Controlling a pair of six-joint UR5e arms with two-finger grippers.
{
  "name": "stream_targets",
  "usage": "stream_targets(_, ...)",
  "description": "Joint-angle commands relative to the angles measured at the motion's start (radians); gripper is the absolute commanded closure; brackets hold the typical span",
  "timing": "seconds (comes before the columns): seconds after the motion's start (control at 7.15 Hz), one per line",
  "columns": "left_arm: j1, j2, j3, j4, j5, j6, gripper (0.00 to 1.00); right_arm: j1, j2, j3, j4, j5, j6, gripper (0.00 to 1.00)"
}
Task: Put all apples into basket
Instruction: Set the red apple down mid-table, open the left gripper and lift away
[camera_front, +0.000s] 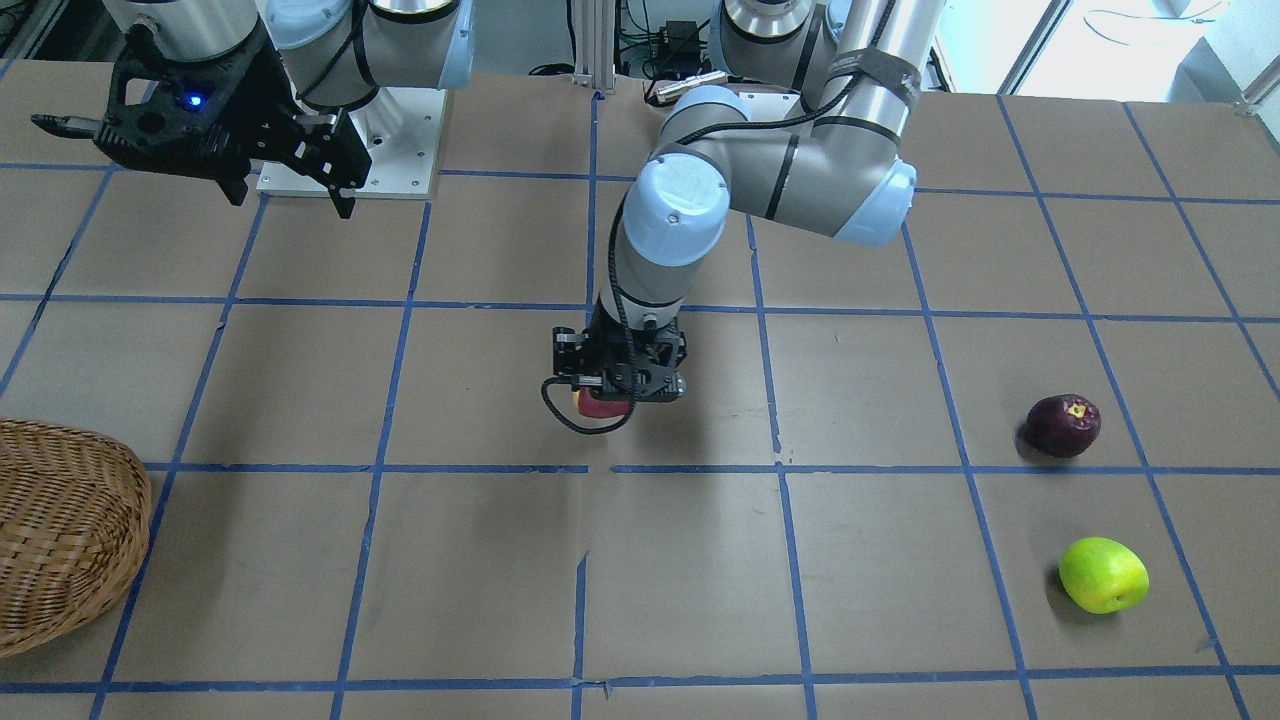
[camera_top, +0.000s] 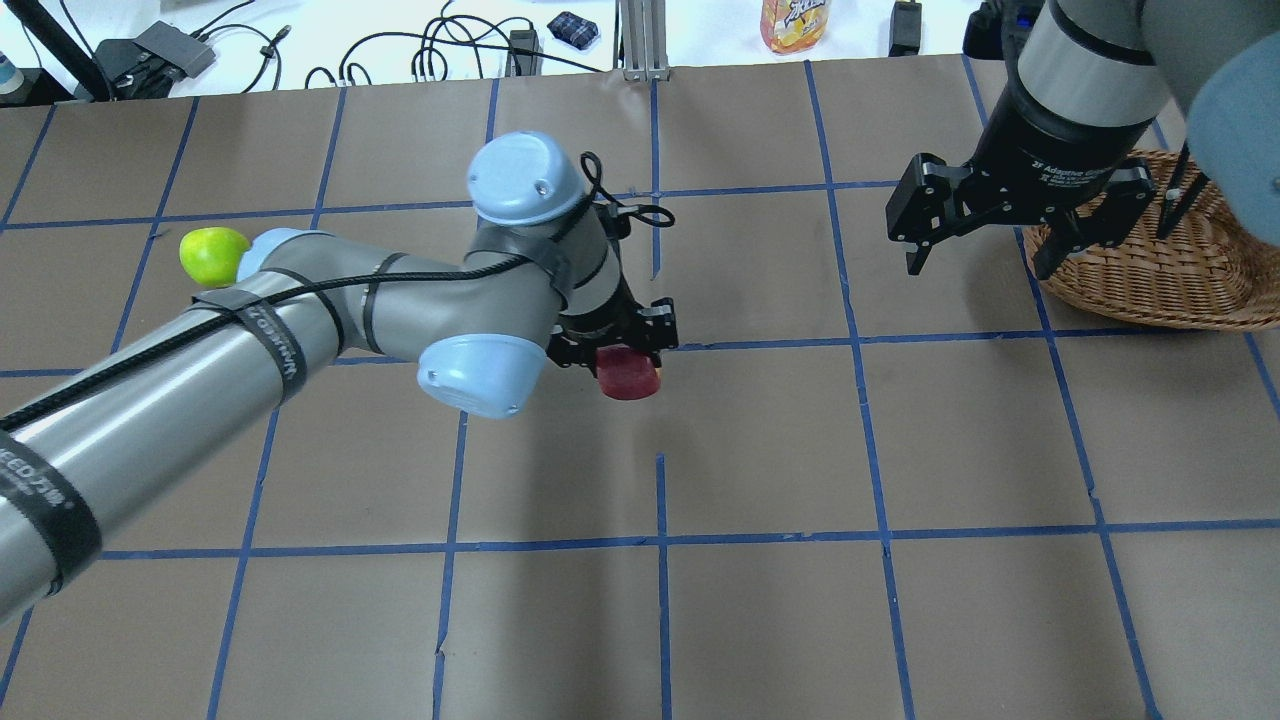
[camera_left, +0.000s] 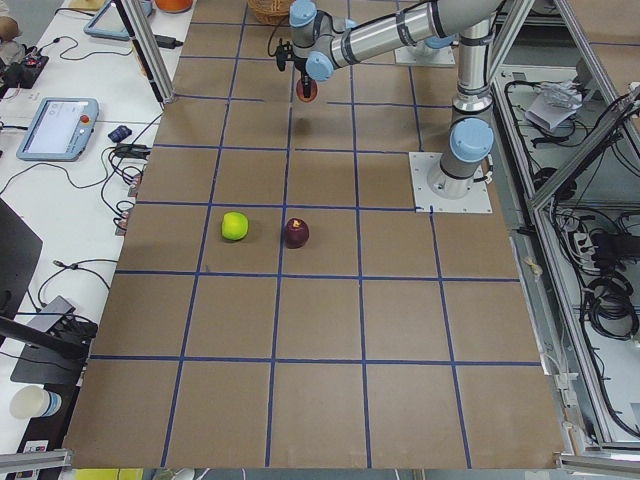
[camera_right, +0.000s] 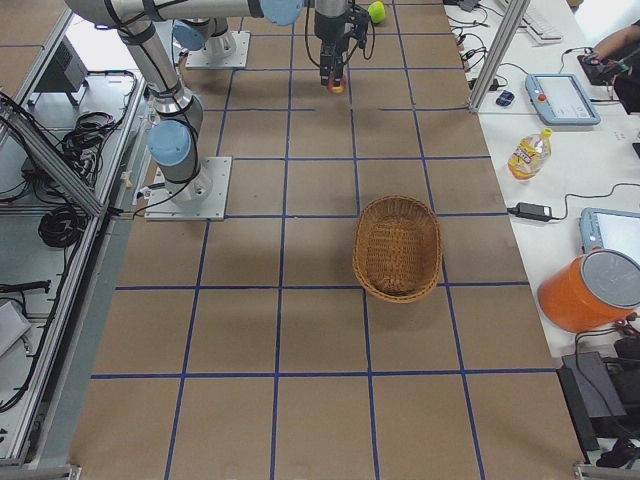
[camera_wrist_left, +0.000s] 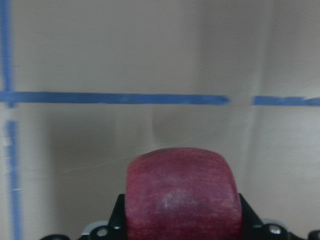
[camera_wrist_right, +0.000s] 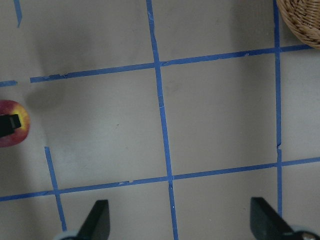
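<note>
Observation, overhead view. The left gripper (camera_top: 627, 362) points straight down over the middle of the table (camera_top: 760, 600), its jaws closed on the red apple (camera_top: 630, 380). The apple fills the gap between them and protrudes below the fingertips. A soft shadow lies on the paper beneath the fruit in the left wrist view, so I judge it is held clear of the surface, in carriage rather than at rest.

The basket (camera_top: 1150, 290) sits at about 2 o'clock from the held apple, well apart, in from the table's edge. It is partly hidden by the right arm.

The right gripper (camera_top: 980, 262) hangs just beside the basket's 9 o'clock rim. Its jaws are spread wide and hold nothing. It appears parked there, leaving the lane to the basket mostly open, though it stands near that path.

The green apple (camera_top: 212, 255) lies at 10 o'clock from the held fruit, well apart. The maroon apple (camera_front: 1063, 425), seen only in the front-facing and left side views, lies near the green one. Both rest on the table outside the basket.

Condition of the held fruit: dull red skin, finely speckled, with a rounded, barrel-like face. A yellow patch shows at its edge in the right wrist view.

Assessment: one apple in transit, two awaiting pickup, none seen in the basket.
</note>
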Motion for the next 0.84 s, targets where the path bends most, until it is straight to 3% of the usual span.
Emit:
stream_targets(0.0,-0.094,-0.089,0.078,0.050,0.001,-0.090,0.56,-0.001,0.001,0.000,-0.011,0.007,-0.004,0.00)
stream_targets(0.14,-0.103,-0.112,0.079,0.051,0.006,-0.098,0.13,-0.001,0.003,0.002,-0.037,0.007,0.002,0.00)
stream_targets(0.28,-0.104,-0.117,0.089,0.051,0.007,-0.095,0.00,-0.001,0.004,0.002,-0.036,-0.006,0.008,0.00)
stream_targets(0.7,-0.023,-0.034,0.097,-0.056,0.012,-0.029,0.00,-0.022,0.009,0.038,-0.041,-0.005,0.005,0.00)
